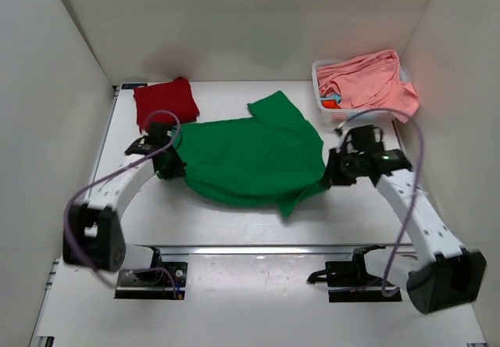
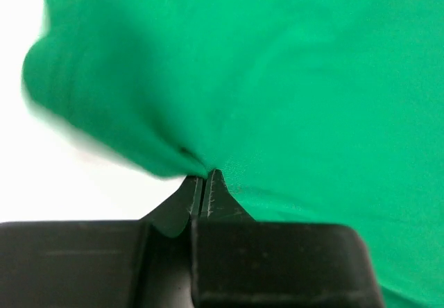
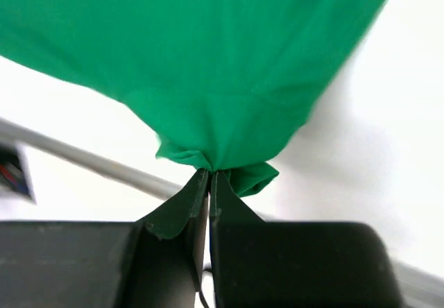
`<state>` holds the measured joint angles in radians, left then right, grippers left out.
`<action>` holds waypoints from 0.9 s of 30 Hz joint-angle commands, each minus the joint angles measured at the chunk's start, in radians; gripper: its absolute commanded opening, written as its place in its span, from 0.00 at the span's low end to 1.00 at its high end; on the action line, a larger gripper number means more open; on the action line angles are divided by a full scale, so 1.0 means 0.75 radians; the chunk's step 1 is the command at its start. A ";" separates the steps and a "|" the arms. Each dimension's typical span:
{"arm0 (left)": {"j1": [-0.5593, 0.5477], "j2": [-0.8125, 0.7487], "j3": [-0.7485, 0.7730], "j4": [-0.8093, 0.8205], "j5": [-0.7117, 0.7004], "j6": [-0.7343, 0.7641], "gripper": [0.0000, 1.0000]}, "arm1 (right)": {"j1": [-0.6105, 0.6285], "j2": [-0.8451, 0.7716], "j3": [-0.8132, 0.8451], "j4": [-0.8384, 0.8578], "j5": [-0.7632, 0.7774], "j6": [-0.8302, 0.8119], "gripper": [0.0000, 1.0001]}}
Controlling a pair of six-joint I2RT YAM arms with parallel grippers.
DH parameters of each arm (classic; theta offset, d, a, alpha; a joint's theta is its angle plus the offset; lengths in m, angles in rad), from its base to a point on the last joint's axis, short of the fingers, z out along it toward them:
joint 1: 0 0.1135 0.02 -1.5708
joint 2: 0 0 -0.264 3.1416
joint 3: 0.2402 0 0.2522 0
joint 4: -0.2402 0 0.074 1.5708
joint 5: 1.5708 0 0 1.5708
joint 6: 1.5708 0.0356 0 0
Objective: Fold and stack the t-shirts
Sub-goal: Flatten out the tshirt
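While both grippers pinch the green shirt (image 1: 250, 159), the left gripper (image 1: 168, 167) closed tight on its left edge and the right gripper (image 1: 332, 171) on its right edge, it lies spread, unfolded. Behind it, leftward, a red shirt (image 1: 164, 101) sits folded; rightward, the pink shirt (image 1: 367, 81) is heaped in a basket (image 1: 319, 95). One looks done, at least four remain. The table (image 1: 234, 222) is white and the walls (image 1: 234, 19) are pale.

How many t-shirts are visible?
About 5: bright green cloth t-shirt spread mid-table; dark red folded t-shirt far left; salmon pink t-shirt in the white plastic basket, with blue and orange-red ones beside it.
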<state>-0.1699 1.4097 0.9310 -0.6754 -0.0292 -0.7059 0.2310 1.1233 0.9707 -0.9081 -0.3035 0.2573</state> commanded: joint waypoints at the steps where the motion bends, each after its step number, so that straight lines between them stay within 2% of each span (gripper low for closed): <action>1: 0.002 -0.432 0.137 -0.150 0.077 -0.028 0.00 | -0.050 -0.268 0.249 -0.133 0.057 -0.056 0.01; 3: -0.029 -0.580 0.188 -0.185 0.118 -0.083 0.00 | -0.079 -0.362 0.315 -0.168 0.055 -0.057 0.00; 6: -0.094 -0.801 0.262 -0.253 0.149 -0.177 0.00 | -0.167 -0.514 0.472 -0.123 -0.079 -0.102 0.00; 8: -0.058 -0.883 0.329 -0.294 0.172 -0.206 0.00 | -0.230 -0.567 0.593 -0.076 -0.147 -0.155 0.00; 11: 0.028 -0.827 0.580 -0.443 0.217 -0.155 0.00 | -0.428 -0.463 0.854 -0.114 -0.260 -0.230 0.00; 13: 0.042 -0.720 0.746 -0.456 0.280 -0.124 0.00 | -0.388 -0.422 0.933 -0.001 -0.226 -0.180 0.00; 15: 0.000 -0.683 0.781 -0.382 0.244 -0.155 0.00 | -0.400 -0.367 0.984 0.071 -0.242 -0.186 0.00; 18: -0.009 -0.651 0.712 -0.237 0.237 -0.212 0.00 | -0.349 -0.242 0.960 0.214 -0.213 -0.184 0.00; 20: 0.056 -0.632 0.547 -0.115 0.319 -0.267 0.00 | -0.318 -0.175 0.893 0.315 -0.221 -0.153 0.00; 21: 0.083 -0.626 0.431 -0.015 0.364 -0.312 0.00 | -0.249 -0.134 0.842 0.364 -0.199 -0.161 0.00; 23: 0.073 -0.591 0.283 0.118 0.358 -0.380 0.00 | -0.155 -0.060 0.748 0.470 -0.137 -0.165 0.00; 27: 0.069 -0.328 0.245 0.276 0.295 -0.335 0.00 | -0.065 0.187 0.741 0.582 -0.045 -0.167 0.00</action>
<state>-0.1226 1.0672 1.1160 -0.6388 0.1986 -0.9455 0.1417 1.1549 1.5280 -0.6197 -0.3988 0.1303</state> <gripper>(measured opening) 0.027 0.007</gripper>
